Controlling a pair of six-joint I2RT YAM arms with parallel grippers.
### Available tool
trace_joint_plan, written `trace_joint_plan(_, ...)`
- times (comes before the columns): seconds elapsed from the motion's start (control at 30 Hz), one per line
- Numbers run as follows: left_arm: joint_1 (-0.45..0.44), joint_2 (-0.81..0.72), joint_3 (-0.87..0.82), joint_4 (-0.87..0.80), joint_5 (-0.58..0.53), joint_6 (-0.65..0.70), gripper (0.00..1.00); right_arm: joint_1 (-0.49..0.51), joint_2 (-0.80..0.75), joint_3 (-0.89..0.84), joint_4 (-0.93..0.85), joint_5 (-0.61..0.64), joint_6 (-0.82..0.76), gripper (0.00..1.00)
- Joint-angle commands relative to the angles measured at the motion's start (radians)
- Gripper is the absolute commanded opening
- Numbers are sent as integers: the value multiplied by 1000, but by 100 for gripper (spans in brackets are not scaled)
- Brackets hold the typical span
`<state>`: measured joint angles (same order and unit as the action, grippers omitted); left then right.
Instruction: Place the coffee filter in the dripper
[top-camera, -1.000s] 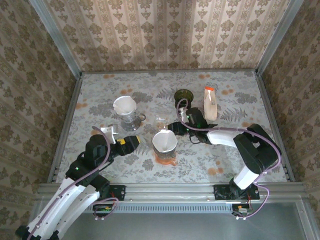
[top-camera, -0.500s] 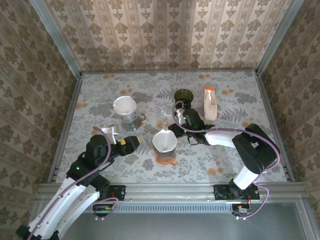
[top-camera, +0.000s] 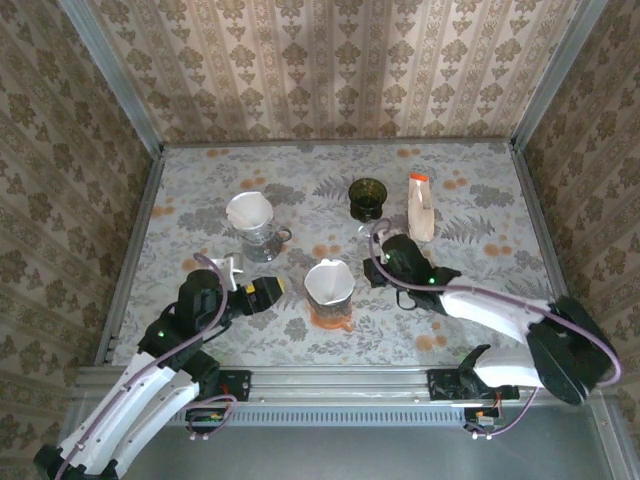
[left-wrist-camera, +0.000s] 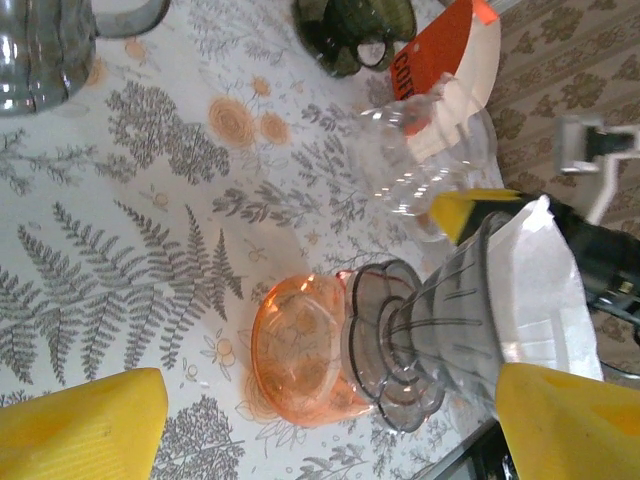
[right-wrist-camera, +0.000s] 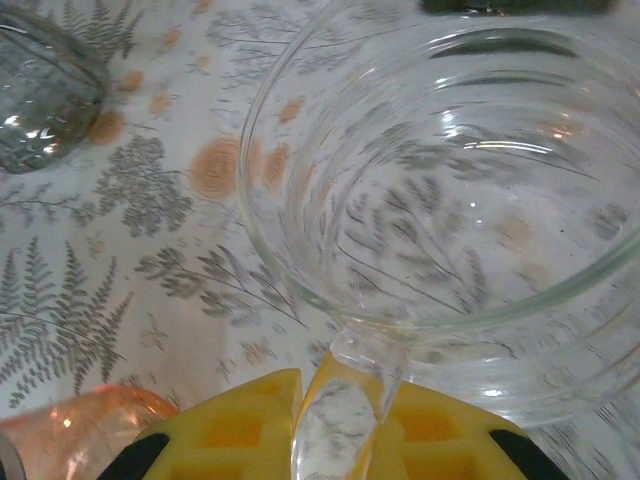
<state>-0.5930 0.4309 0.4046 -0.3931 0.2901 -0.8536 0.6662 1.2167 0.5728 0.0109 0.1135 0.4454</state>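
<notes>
Coffee filter (left-wrist-camera: 545, 285): thin paper, light, floppy, crushable; pinch gently at upper rim. Left gripper (left-wrist-camera: 325, 415) gaping wide. Right gripper (right-wrist-camera: 335, 425) clamped on glass cup (right-wrist-camera: 450, 200) handle.

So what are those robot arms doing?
The right claw is pinched shut on the handle of a clear glass cup. The left claw hangs open near a dripper that stands on an orange cup and already has a white paper filter in it.
</notes>
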Motion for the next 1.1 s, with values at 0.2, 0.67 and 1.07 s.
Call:
trace_joint_plan(0.2,-2,22,-81,119,50,-62,86,20,-331,-190,-258,180,232,20)
trace_joint_plan(0.67,-5,28,-68,129,51,-59,86,20,-455,-242,-402,192,345,58)
trace_joint_plan(1.07,-4,41,-50,136,34,-58,87,20,-559,-63,-762,199,410,73)
